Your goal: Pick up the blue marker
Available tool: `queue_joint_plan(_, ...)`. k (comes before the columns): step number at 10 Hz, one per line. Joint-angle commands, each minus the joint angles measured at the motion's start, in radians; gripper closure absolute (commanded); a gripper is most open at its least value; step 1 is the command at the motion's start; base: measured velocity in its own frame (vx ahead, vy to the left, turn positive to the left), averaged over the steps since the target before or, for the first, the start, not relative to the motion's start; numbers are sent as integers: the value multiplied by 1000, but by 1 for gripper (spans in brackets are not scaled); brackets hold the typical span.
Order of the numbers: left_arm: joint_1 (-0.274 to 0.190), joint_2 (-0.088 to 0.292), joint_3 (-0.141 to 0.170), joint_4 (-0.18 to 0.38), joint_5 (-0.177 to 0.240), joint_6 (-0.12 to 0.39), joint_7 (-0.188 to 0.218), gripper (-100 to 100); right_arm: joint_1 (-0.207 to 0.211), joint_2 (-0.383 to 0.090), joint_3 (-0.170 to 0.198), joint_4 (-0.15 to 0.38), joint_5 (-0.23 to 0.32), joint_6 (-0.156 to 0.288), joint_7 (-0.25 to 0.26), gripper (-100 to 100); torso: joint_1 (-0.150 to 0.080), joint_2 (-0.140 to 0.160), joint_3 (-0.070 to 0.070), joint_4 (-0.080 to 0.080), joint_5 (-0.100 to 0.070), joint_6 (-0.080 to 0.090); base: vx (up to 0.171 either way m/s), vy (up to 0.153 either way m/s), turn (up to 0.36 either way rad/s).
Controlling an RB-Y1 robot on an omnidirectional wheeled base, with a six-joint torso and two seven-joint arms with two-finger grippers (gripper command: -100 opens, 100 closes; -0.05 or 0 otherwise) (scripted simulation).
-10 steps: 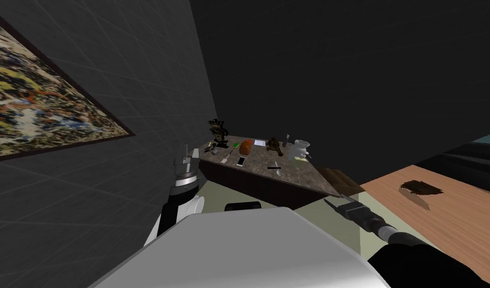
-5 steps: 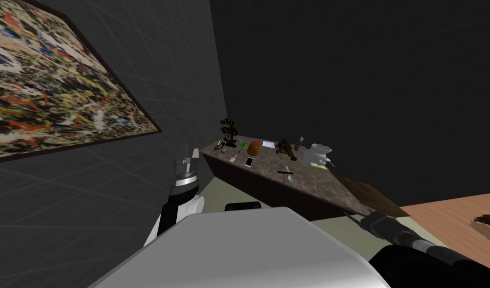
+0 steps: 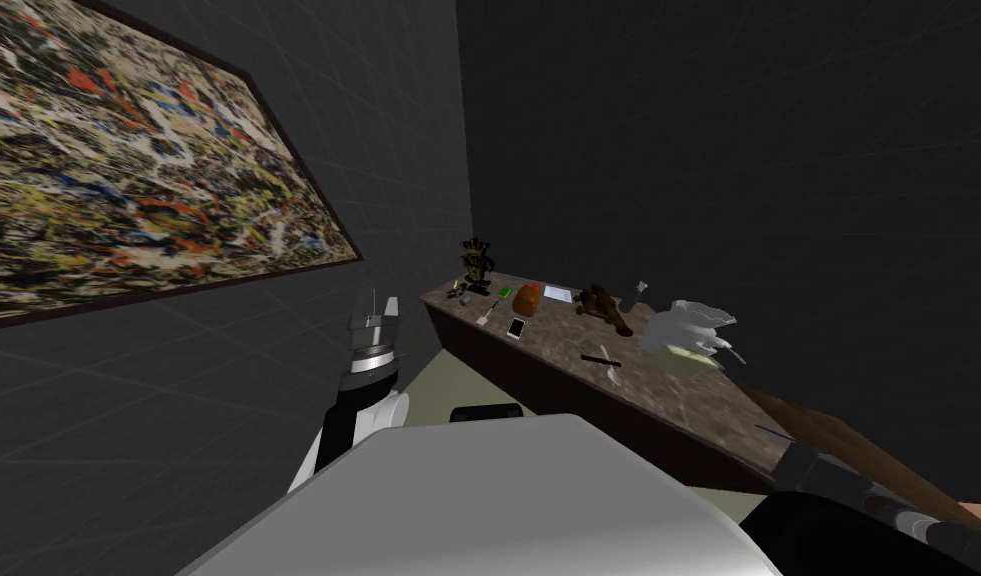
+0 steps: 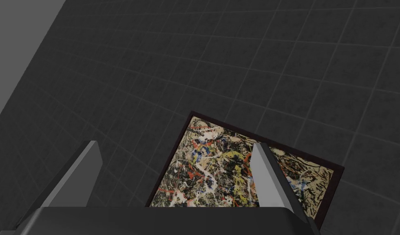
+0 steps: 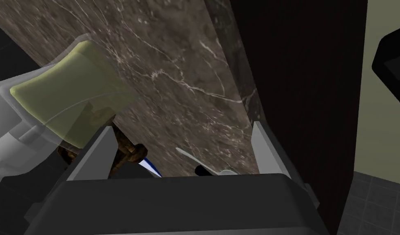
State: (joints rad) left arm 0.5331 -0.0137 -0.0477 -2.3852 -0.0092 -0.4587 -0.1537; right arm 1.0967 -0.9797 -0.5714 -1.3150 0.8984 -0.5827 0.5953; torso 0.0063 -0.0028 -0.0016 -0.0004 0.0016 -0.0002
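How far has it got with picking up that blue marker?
Done: it stands at the marble-topped counter. In hand: the right claw hangs open over the counter, a blue sliver, perhaps the marker, close by one finger. Left: lowering, closing, lifting; nothing is gripped. The left claw is open, idle by the wall.
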Motion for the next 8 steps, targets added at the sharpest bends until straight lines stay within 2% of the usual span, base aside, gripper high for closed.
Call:
queue_joint_plan(1,0,0,0,0,0,0,0,0,8,-32,6,50,50,-12,19,-100,0,0,0,0,0,0,66,104,403)
queue_joint_plan(2,0,0,0,0,0,0,0,0,8,-32,6,52,55,-12,19,-100,0,-1,-1,0,0,0,55,76,117)
queue_joint_plan(3,0,0,0,0,0,0,0,0,12,-51,11,84,87,-22,30,-100,-1,0,0,0,0,2,79,98,158)
queue_joint_plan(4,0,0,0,0,0,0,0,0,14,-68,17,114,116,-32,39,-100,0,-1,0,0,0,1,94,125,403)
queue_joint_plan(5,0,0,0,0,0,0,0,0,14,-68,17,114,116,-32,39,-100,2,-2,-1,-1,0,0,60,75,139)
queue_joint_plan(8,0,0,0,0,0,0,0,0,15,-95,36,167,169,-53,54,-100,-2,2,1,0,0,2,54,66,163)
